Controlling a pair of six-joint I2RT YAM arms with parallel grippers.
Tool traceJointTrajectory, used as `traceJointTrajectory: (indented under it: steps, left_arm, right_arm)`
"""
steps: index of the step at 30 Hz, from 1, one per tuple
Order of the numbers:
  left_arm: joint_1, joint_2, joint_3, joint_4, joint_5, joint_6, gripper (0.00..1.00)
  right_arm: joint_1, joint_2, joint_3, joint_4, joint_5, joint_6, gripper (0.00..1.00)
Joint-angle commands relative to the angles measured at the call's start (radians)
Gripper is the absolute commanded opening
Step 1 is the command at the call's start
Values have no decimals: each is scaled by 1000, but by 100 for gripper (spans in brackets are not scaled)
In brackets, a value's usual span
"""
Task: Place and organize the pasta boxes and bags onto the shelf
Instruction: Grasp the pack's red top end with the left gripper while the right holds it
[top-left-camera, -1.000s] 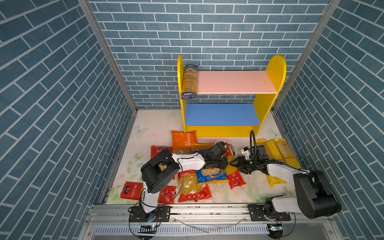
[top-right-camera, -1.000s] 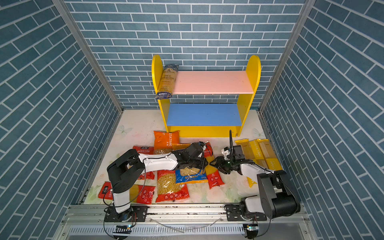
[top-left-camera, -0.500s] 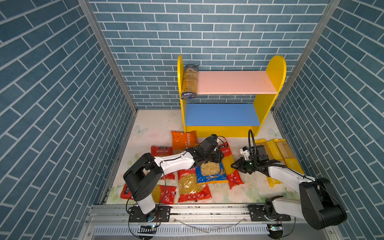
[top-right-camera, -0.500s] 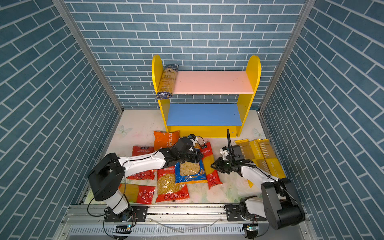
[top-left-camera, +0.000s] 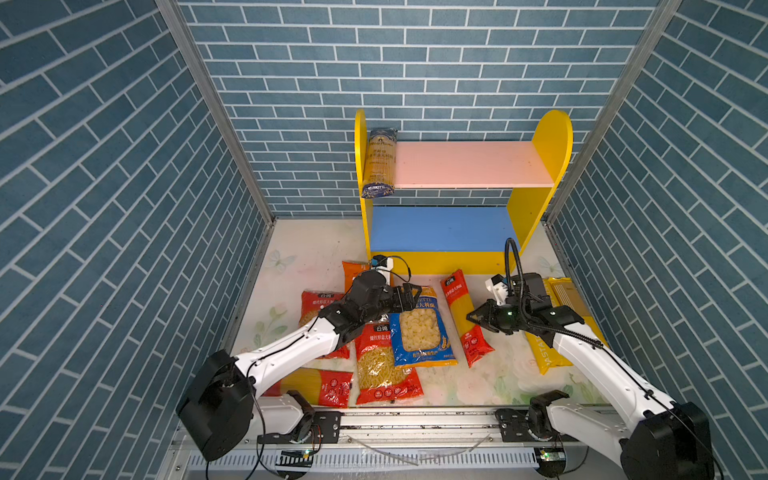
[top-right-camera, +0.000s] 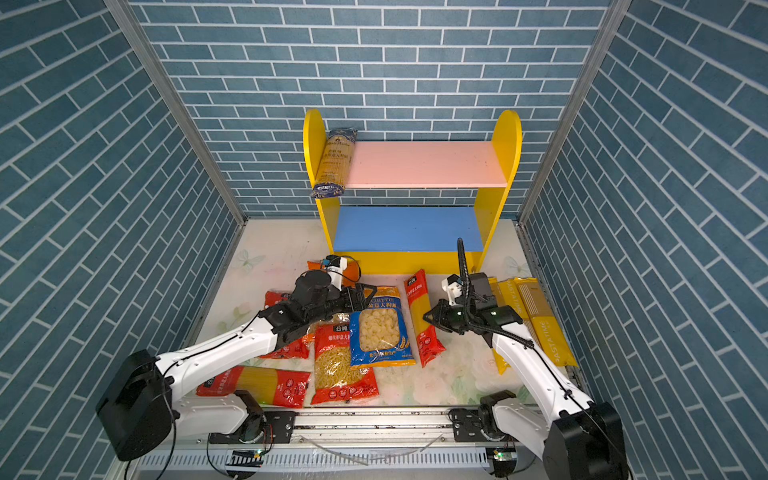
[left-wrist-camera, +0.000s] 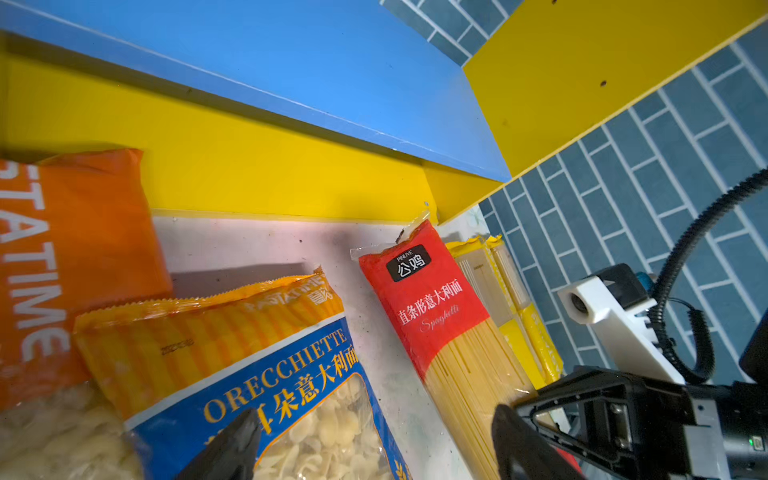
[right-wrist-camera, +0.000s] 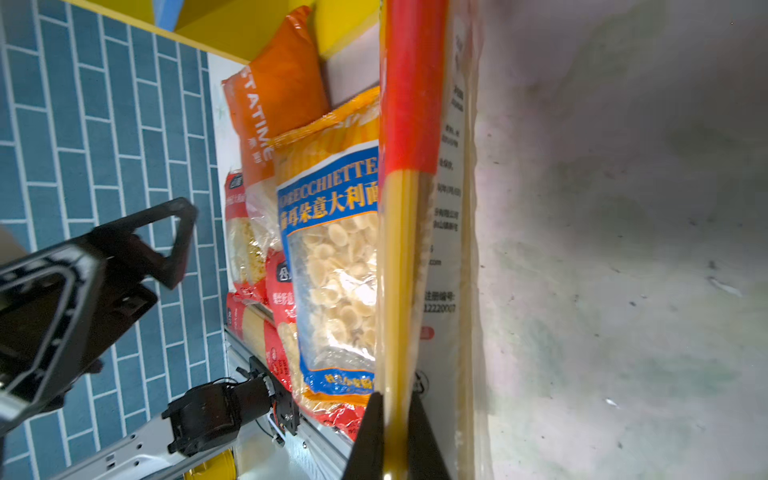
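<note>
Right gripper (top-left-camera: 471, 317) clamped on a red spaghetti pack (top-left-camera: 461, 305); left gripper (top-left-camera: 411, 296) spread wide, holding nothing.

Right jaws pinch the pack's long edge about mid-length. The pack is held above the floor mat (top-left-camera: 505, 374), between the blue-yellow orecchiette bag (top-left-camera: 419, 334) and the yellow PASTATIME packs (top-left-camera: 570, 296), just in front of the shelf (top-left-camera: 557, 137). It's lifted. Left gripper hangs over the orecchiette bag's top end, near the orange bag (top-left-camera: 352, 275). Dark blue spaghetti pack (top-left-camera: 379, 164) lies on the pink upper board (top-left-camera: 469, 166), against the left side panel, front end overhanging. Two red bags (top-left-camera: 384, 365) and a second red spaghetti pack (top-left-camera: 322, 382) lie on the mat by the left arm.
</note>
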Motion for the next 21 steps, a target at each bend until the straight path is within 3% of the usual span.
traceJointTrajectory:
  steps: [1, 7, 10, 15, 21]
  left_arm:
    - [17, -21, -67, 174, 27, -129, 95]
    - [22, 30, -162, 497, 73, -305, 100]
    - [20, 79, -141, 561, 113, -314, 100]
    - [21, 160, -86, 699, 175, -340, 99]
    - [21, 196, -23, 706, 217, -323, 92]
  right_arm:
    - [66, -43, 112, 95, -48, 22, 0]
    - [156, -77, 127, 425, -55, 192, 0]
    - [187, -70, 119, 581, -50, 272, 0]
    - [244, -37, 143, 648, -43, 281, 0]
    - [276, -26, 147, 678, -44, 279, 0]
